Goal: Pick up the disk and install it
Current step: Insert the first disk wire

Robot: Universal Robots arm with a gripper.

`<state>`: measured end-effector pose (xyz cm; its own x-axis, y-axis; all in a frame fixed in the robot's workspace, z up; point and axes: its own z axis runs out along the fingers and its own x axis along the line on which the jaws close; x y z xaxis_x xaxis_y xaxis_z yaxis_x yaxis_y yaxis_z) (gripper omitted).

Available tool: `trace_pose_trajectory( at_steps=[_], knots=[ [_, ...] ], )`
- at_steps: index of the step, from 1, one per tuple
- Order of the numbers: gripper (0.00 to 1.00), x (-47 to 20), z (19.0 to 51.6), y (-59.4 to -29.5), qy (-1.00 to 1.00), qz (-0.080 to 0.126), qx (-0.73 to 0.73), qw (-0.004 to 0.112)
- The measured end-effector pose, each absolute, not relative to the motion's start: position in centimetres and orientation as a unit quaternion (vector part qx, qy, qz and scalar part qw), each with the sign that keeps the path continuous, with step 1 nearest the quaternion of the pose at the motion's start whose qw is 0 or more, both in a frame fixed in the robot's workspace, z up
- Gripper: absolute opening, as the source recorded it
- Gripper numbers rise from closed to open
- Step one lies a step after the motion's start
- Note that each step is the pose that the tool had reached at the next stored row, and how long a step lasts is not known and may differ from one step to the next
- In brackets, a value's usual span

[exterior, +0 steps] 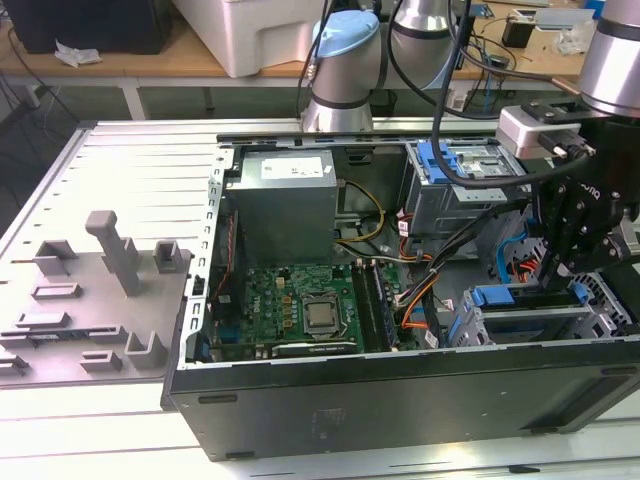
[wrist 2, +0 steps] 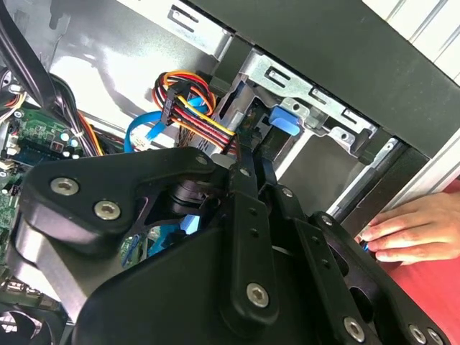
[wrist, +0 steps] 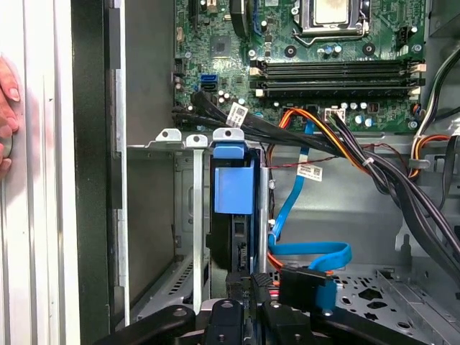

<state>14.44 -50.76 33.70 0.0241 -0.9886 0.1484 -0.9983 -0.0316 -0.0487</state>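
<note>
The hand (exterior: 560, 262) is low in the computer case (exterior: 400, 385) — its grip I cannot tell. The disk (wrist: 233, 215) looks heavy, stiff, breakable — hold its blue frame.

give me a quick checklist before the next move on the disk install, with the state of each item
1. Disk in the drive cage: ok, it stands on edge in a slot, blue frame end facing out.
2. Disk fully seated: cannot tell, the inner end is hidden.
3. Hand over the lower cage: ok in the exterior view, at that view's right.
4. Hand's grip on the disk: cannot tell, the fingertips are hidden.
5. Cables clear of the slot: not ok, the blue cable and orange-red wire bundle run close beside it.
6. People clear: not ok, a person's hand rests by the case edge.
</note>
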Motion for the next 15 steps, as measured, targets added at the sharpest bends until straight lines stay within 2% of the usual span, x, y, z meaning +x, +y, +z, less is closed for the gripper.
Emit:
trace_pose_trajectory(
  at_steps=[15],
  knots=[
    [0.17, 14.5, 33.47, -50.76, -0.695, 0.07, 0.715, 0.034]
  ],
)
